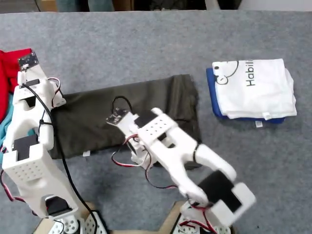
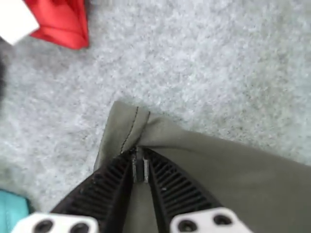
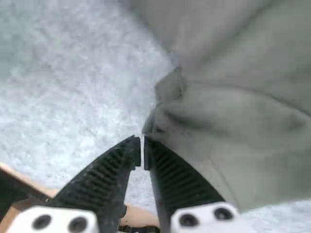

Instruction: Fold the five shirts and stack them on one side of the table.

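An olive shirt (image 1: 126, 112) lies folded into a long band across the middle of the table. My left gripper (image 2: 140, 167) is shut on its corner at the left end, where the hem (image 2: 129, 126) bunches between the fingertips; in the high view that gripper (image 1: 54, 103) sits at the band's left edge. My right gripper (image 3: 142, 149) is shut at the shirt's near edge, with a puckered fold of olive cloth (image 3: 165, 116) at its tips. A white shirt (image 1: 256, 87) lies folded on a blue one (image 1: 213, 92) at the right.
A red shirt (image 1: 12, 66) and a teal one (image 1: 6, 122) lie crumpled at the left edge, close behind the left arm. Bare grey felt (image 1: 122, 44) stretches along the back and between the olive shirt and the stack.
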